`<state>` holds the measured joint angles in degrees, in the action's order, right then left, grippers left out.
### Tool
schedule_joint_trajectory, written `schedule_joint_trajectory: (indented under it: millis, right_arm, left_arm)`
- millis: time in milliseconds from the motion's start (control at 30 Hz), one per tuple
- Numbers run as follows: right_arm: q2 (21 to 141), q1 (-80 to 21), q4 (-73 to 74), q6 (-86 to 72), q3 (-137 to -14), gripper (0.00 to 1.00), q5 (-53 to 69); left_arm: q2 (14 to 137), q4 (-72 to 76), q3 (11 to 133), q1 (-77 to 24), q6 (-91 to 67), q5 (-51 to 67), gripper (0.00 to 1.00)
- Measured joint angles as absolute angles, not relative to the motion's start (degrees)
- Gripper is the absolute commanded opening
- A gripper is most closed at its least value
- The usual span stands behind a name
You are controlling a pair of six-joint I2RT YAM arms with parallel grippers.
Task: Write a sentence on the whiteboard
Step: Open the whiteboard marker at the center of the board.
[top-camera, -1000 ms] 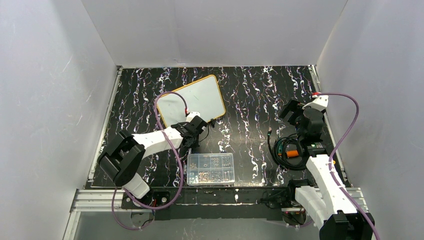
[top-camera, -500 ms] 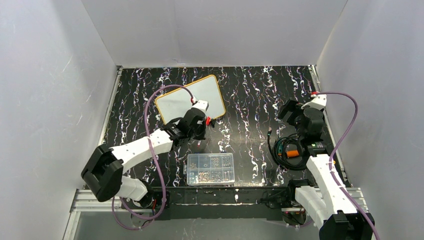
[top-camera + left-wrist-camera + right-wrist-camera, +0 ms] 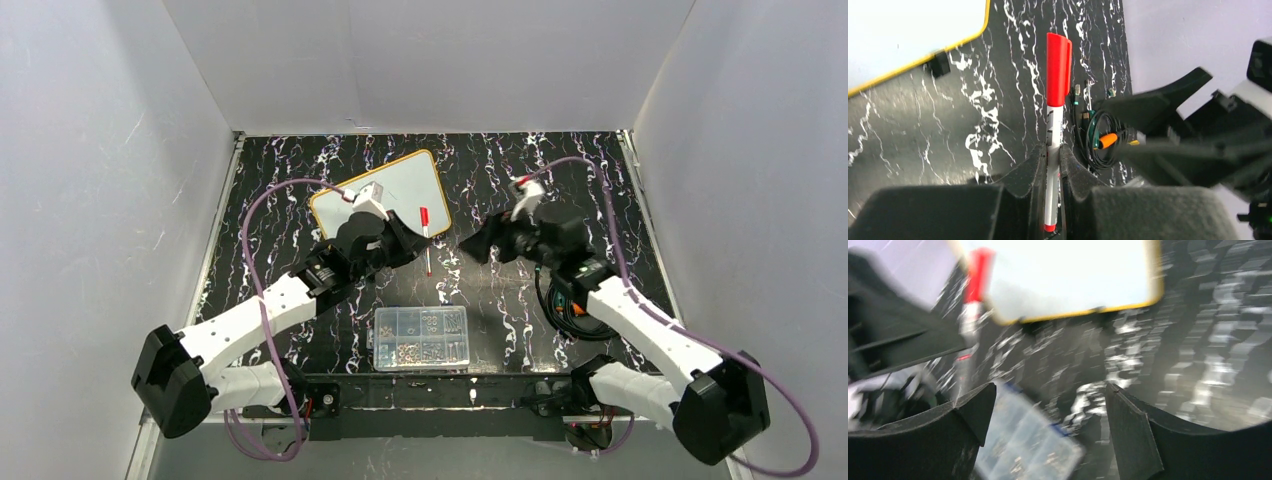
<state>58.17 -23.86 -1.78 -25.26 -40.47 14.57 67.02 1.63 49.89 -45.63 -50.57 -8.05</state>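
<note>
Left arm reaches diagonally to mid-counter (image 3: 500, 170). Its end effector (image 3: 1050, 157) is clamped on a red-capped marker (image 3: 1055, 100), cap pointing away. Right arm is bent across toward it, end effector (image 3: 1045, 420) with fingers spread apart. Whiteboard (image 3: 410, 185) lies flat, just left of centre, its near corner hidden by the left wrist. Right wrist view is smeared.

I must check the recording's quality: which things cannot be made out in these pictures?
Right wrist view: motion blur smears the marker and the compartment box.
Top view: the left arm covers part of the whiteboard; the box's contents are too small.
Left wrist view: the frame edge cuts off the whiteboard; the red cap hides the marker's tip.
</note>
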Motion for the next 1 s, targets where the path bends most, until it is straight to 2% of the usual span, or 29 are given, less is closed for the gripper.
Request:
schedule_joint_trajectory:
  millis: [67,167,467,567,667,700,767,933,1000]
  right_arm:
    - [60.3,-32.1,-2.7,-26.5,-41.1,0.81,16.1]
    - [62.0,-38.3,-4.8,-28.4,-41.3,0.74,17.7]
    - [66.5,-46.0,-10.6,-32.7,-41.9,0.6,18.4]
    - [68.6,-47.5,-12.7,-34.3,-42.2,0.45,17.9]
    - [69.9,-48.5,-15.1,-36.6,-42.2,0.2,17.1]
    - [70.4,-48.6,-15.6,-37.3,-42.3,0.13,16.8]
    - [71.2,-48.4,-14.9,-38.4,-42.3,0.02,15.7]
    - [71.0,-48.8,-10.3,-37.7,-45.2,0.01,14.0]
    - [69.9,-48.8,-6.0,-35.7,-47.4,0.01,12.4]
  left_arm:
    - [65.9,2.1,47.6,-45.6,-54.8,-7.4,0.0]
    - [64.1,2.2,44.8,-45.6,-59.2,-7.3,0.0]
    - [58.8,3.1,42.2,-45.6,-65.1,-7.9,0.0]
    - [58.6,3.2,41.3,-45.6,-66.4,-7.8,0.0]
    - [58.5,3.1,40.4,-45.6,-67.2,-7.5,0.0]
    - [58.5,3.2,40.2,-45.6,-67.4,-7.4,0.04]
    - [57.6,3.3,39.7,-45.5,-67.3,-7.5,0.23]
    - [53.6,0.8,38.5,-45.6,-63.5,-6.6,0.69]
    - [50.7,-2.3,38.6,-45.6,-60.7,-6.8,0.84]
